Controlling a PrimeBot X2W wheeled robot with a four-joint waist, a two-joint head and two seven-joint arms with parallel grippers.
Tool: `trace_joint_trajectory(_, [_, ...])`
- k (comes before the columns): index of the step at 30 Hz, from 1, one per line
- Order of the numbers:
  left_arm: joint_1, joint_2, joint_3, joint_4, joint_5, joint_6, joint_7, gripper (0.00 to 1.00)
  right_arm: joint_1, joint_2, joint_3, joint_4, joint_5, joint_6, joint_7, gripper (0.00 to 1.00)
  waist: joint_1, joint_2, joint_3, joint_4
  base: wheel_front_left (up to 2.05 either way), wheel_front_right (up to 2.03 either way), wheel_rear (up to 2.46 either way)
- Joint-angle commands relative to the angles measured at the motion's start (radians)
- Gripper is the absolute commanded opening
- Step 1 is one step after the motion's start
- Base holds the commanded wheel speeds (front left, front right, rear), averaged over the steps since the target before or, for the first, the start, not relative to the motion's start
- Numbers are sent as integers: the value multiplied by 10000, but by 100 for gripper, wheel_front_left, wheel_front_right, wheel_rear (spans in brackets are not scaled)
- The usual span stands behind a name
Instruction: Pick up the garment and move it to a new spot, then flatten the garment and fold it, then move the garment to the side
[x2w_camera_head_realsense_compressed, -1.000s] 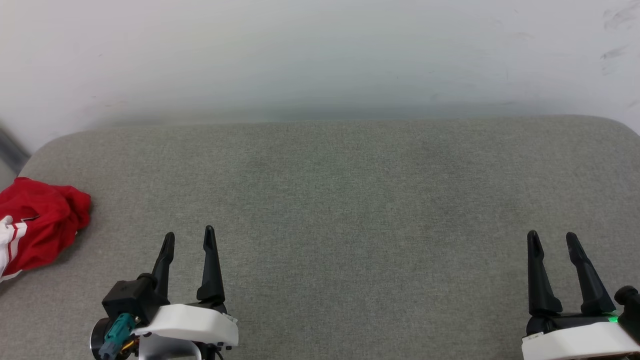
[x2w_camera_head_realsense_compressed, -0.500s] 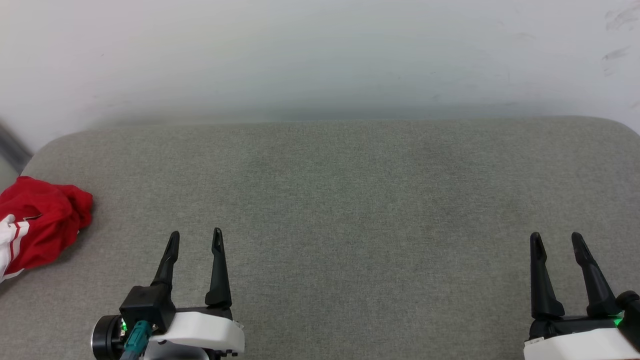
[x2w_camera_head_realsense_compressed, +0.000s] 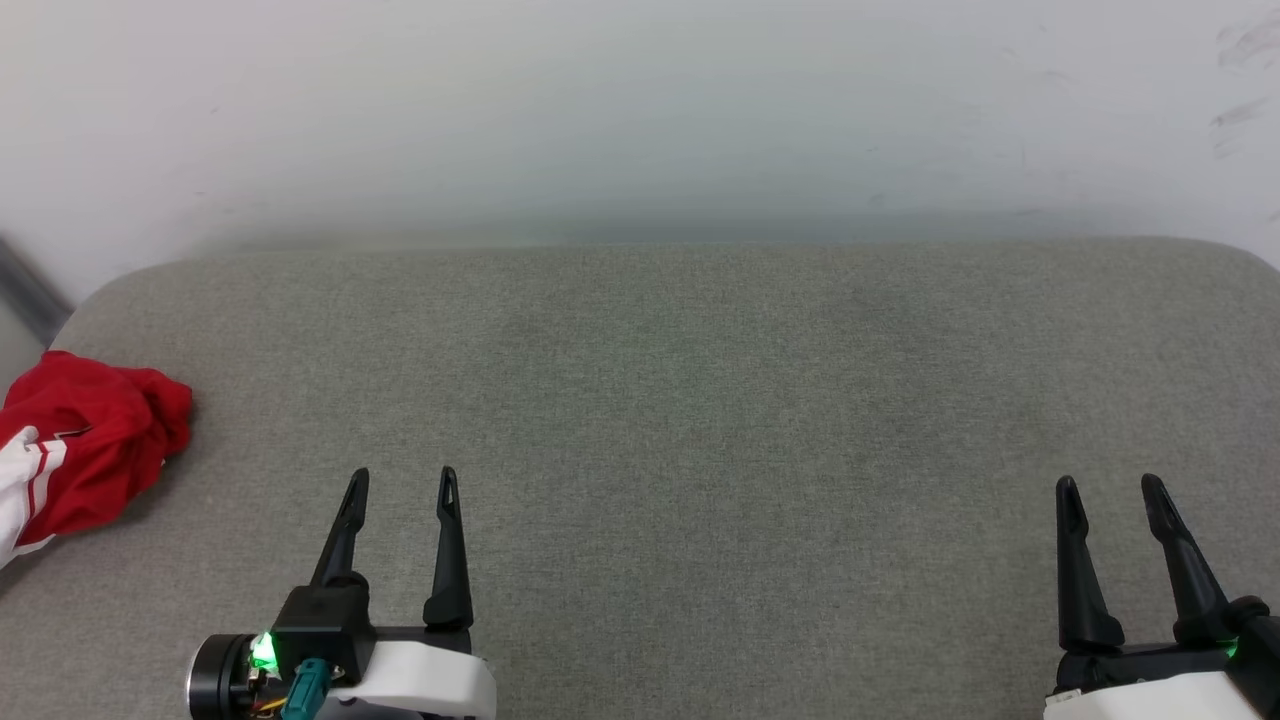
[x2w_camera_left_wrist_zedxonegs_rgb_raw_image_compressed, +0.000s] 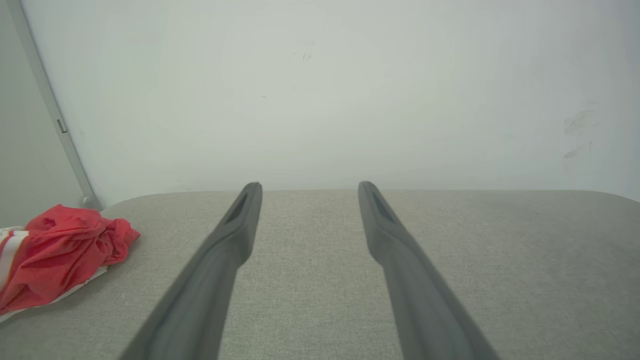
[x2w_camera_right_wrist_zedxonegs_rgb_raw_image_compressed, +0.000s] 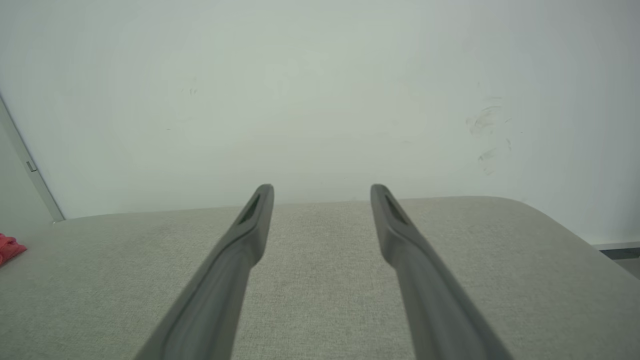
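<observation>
The garment lies crumpled in a red heap at the far left edge of the grey cloth-covered surface. A white sleeve with red stripes shows on its left side. The left jaws stand spread and empty, their two dark fingers pointing toward the pale wall. They are well to the right of the heap and apart from it. The right jaws are likewise spread, gripping nothing, their fingers near the surface's right end. In the right wrist view a small red scrap at the left edge is probably the same garment.
</observation>
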Motion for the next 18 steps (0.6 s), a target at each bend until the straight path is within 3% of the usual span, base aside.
trace_joint_trajectory(1, [52, -3, 14, -7, 233, -21, -90, 100, 126, 12, 0, -60, -190, 10, -97, 100, -1, -1, -7, 9, 0, 0, 0])
trace_joint_trajectory(18, [153, -69, 210, 293, 247, -259, -162, 100, 240, 13, 18, 208, 13, 9, -180, 100, -1, -1, -33, 56, 0, 0, 0])
